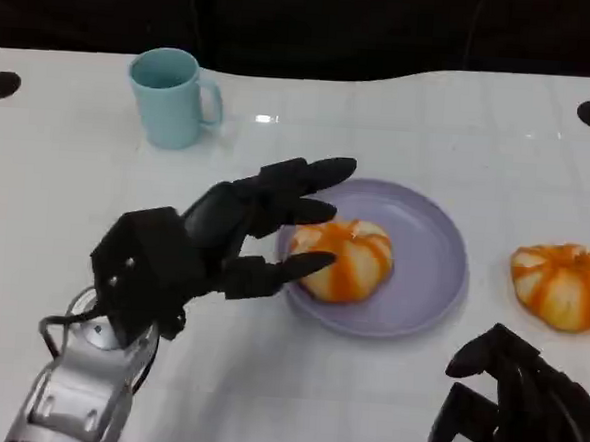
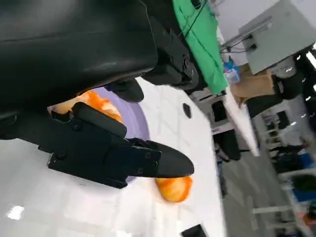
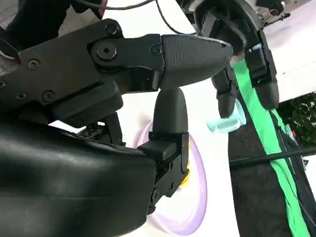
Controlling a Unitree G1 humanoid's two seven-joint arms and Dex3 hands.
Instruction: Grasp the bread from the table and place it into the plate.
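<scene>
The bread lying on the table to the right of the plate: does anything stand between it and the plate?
Nothing visible does. The bread lies on bare table just right of the plate, which already holds another bread on its left half.

Left hand (image 1: 229, 239): matte black, built from a boxy angular palm housing and tapered, rounded fingers (image 1: 308, 172); small screws are seen on the housing. Left forearm (image 1: 79, 388): silver metal with cut-out slots, along which a black cable (image 1: 56, 323) is looped. Right hand (image 1: 524, 410): black, with angular segmented fingers.
</scene>
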